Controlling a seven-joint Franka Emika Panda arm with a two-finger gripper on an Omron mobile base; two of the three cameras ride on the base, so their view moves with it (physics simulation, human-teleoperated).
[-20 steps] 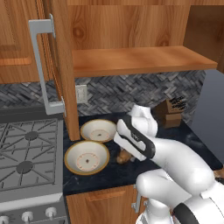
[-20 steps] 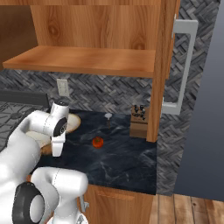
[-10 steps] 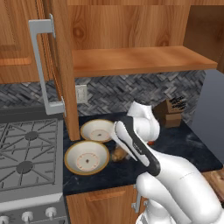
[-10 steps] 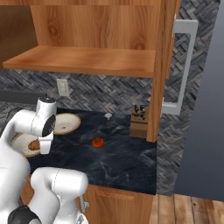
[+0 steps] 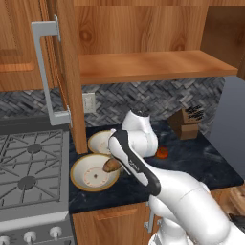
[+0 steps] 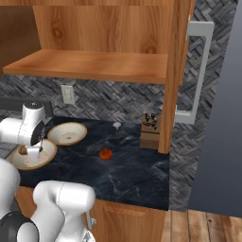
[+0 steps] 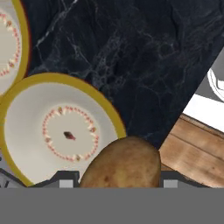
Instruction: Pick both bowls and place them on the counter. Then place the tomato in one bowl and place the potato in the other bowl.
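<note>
1. Gripper clamped on the potato, hanging above the right part of the near bowl; over the last second the arm has swung leftward across the counter, carrying the potato from beside the bowls to over this one.
2. Hand view: potato sits between the finger tips, partly overlapping the rim of the near bowl; it appears off-centre, so a small further shift toward the middle seems advisable before release.
3. Both bowls rest on the counter, the far bowl just behind the near one and close to the backsplash; that stage looks complete.
4. Tomato lies on the counter, to the right of the bowls and apart from them, not yet in either bowl.
5. Materials: bowls are shallow, wide, glazed cream with a tan-gold rim and a dotted red ring; potato is oval, matte, speckled tan; tomato is round, red-orange; counter is glossy black stone with pale veining.
</note>
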